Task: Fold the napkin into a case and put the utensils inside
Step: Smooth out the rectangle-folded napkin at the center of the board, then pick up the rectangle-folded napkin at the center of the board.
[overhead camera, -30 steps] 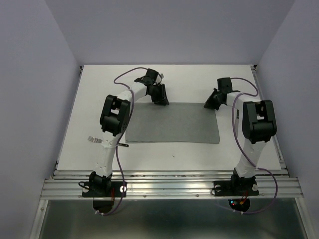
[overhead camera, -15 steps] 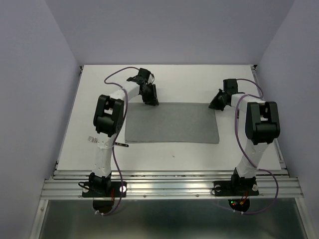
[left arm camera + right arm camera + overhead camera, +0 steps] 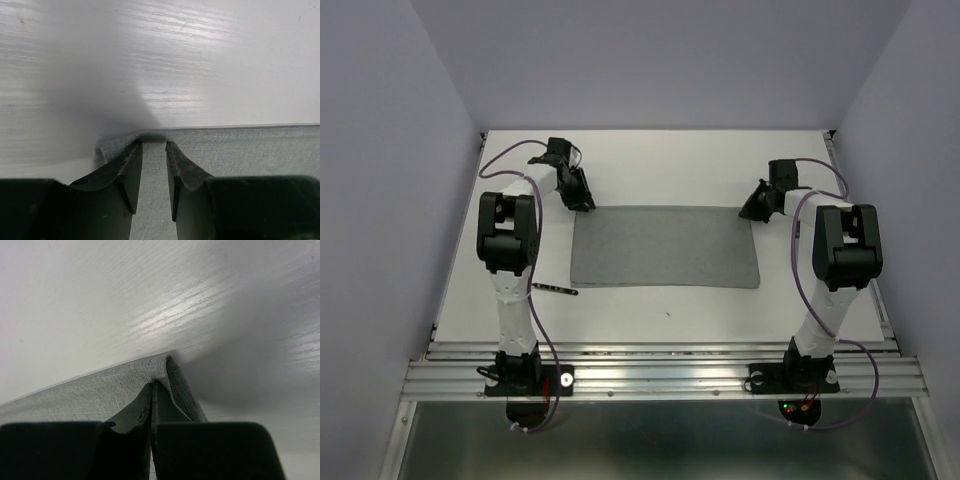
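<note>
The napkin is already folded, so both far corners need pressing flat before the arms lift. At the far right corner of the napkin (image 3: 665, 247) the right gripper (image 3: 756, 208) has its jaws pressed together, with the tips pressing down on the cloth. The right wrist view shows this plainly. At the far left corner the left gripper (image 3: 578, 197) has its jaws partly apart, tips down on the slightly rucked corner. No cloth looks clamped between them.

My judgement is that the left should close on that corner, taking enough cloth that it cannot slip out. Both arms should then lift clear of the cloth, so the fold stays in place. An uneven pull would skew the oblong.

The napkin lies flat on the white table (image 3: 720, 160) between the two arms. It is a plain grey oblong, long side running left to right, smooth except at its two far corners. One utensil (image 3: 555, 289), a thin dark stick, lies just beside the near left corner. I cannot see any others.
</note>
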Tool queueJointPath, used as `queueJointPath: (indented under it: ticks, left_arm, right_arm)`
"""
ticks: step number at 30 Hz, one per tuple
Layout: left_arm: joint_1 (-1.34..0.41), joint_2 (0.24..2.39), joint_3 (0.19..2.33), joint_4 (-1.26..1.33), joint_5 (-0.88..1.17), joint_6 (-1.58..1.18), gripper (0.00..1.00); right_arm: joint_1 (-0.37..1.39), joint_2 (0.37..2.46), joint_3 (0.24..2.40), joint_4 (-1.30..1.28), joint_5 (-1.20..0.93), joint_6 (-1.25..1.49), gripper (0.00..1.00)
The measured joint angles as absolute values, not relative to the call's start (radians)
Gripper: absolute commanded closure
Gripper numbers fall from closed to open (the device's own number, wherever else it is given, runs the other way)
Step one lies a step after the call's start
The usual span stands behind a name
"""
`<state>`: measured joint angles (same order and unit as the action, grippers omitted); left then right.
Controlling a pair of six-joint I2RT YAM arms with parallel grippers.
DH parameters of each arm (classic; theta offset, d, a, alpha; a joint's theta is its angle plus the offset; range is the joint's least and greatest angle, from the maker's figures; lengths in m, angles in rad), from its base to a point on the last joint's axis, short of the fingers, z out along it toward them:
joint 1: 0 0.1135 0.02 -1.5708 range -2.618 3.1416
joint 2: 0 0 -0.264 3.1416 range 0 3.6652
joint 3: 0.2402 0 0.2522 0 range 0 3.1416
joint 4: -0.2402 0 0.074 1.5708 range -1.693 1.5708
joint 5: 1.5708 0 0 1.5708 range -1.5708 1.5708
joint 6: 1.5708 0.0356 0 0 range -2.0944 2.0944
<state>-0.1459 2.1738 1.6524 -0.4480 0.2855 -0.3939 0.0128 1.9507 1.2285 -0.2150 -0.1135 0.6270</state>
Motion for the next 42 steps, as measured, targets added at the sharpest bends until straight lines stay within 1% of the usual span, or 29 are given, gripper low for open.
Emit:
queueJointPath:
  ticks: [7, 21, 26, 30, 34, 35, 38, 40, 42]
  left_arm:
    - [-0.11, 2.164, 1.639, -0.445, 0.258, -0.395, 0.63]
    - [-0.106, 2.125, 1.592, -0.438, 0.209, -0.397, 0.63]
    - [-0.104, 2.115, 1.592, -0.439, 0.217, -0.39, 0.61]
    - [-0.103, 2.08, 1.592, -0.443, 0.224, -0.385, 0.58]
    - [-0.103, 2.017, 1.592, -0.456, 0.216, -0.382, 0.54]
    - [-0.103, 1.998, 1.59, -0.458, 0.21, -0.382, 0.5]
    - [-0.104, 1.936, 1.558, -0.456, 0.183, -0.382, 0.42]
    - [-0.104, 1.877, 1.492, -0.453, 0.156, -0.382, 0.37]
    - [-0.104, 1.841, 1.436, -0.455, 0.145, -0.382, 0.35]
  right_arm:
    - [0.013, 1.951, 1.229, -0.215, -0.114, 0.624, 0.99]
    - [0.012, 1.951, 1.229, -0.213, -0.121, 0.613, 0.99]
    - [0.009, 1.949, 1.229, -0.216, -0.139, 0.597, 0.99]
    - [0.007, 1.924, 1.23, -0.255, -0.16, 0.579, 0.96]
    - [0.005, 1.839, 1.232, -0.299, -0.165, 0.555, 0.92]
    - [0.005, 1.808, 1.232, -0.308, -0.165, 0.548, 0.91]
    - [0.005, 1.728, 1.229, -0.315, -0.165, 0.534, 0.88]
    - [0.005, 1.655, 1.211, -0.31, -0.164, 0.525, 0.85]
    - [0.005, 1.61, 1.181, -0.31, -0.163, 0.522, 0.84]
